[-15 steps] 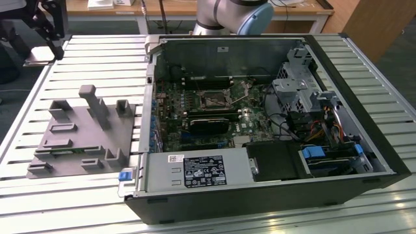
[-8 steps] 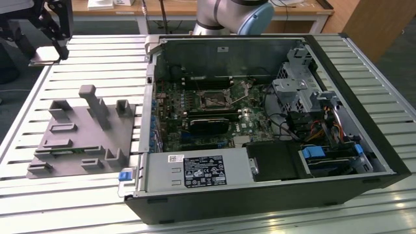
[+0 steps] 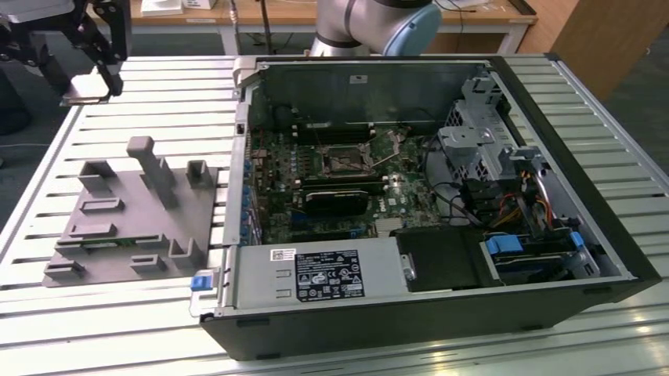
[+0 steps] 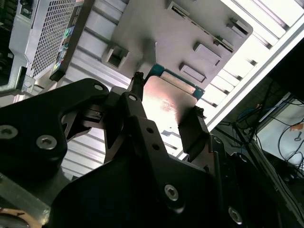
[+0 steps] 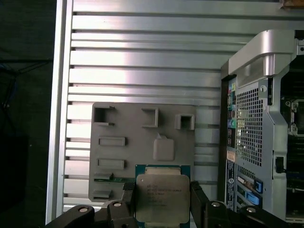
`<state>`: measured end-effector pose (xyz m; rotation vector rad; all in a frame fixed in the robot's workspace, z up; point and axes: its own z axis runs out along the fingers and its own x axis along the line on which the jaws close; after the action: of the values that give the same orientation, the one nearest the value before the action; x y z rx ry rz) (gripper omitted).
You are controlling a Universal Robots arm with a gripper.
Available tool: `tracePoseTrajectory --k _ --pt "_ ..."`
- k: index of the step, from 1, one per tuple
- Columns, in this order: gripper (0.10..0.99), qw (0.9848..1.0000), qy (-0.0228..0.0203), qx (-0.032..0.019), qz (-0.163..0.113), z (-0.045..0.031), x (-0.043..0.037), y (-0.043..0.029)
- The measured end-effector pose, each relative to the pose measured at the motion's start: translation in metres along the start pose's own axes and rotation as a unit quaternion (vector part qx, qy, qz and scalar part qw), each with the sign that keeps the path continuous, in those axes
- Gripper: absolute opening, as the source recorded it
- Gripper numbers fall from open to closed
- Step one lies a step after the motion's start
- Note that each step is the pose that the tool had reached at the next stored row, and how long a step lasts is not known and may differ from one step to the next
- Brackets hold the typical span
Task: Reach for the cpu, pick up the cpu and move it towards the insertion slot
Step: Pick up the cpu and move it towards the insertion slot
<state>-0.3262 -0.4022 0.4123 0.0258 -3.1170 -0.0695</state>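
Exterior view: the black gripper (image 3: 89, 84) hangs over the slatted aluminium bench (image 3: 157, 117) at the exterior view's left, clear of the grey plastic fixture block (image 3: 136, 211). It carries the small square silvery cpu (image 3: 84, 99). The black square insertion slot (image 3: 343, 159) lies inside the open black computer case (image 3: 418, 321), well apart.

First wrist view: the fingers (image 5: 127, 192) are clamped on opposite edges of the cpu.

Second wrist view: the grip reads the same.

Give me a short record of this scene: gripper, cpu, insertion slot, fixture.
gripper: shut on the cpu
cpu: gripped, held apart from the grey fixture
insertion slot: on the board inside the open computer case, far from the gripper
grey fixture: on the slatted table, at the exterior view's left of the computer case
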Motion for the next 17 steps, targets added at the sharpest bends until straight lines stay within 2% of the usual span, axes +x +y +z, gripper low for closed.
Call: tracePoseTrajectory --k 17 --pt "0.545 1.0 0.0 0.0 0.0 -0.0006 -0.0252 -0.0004"
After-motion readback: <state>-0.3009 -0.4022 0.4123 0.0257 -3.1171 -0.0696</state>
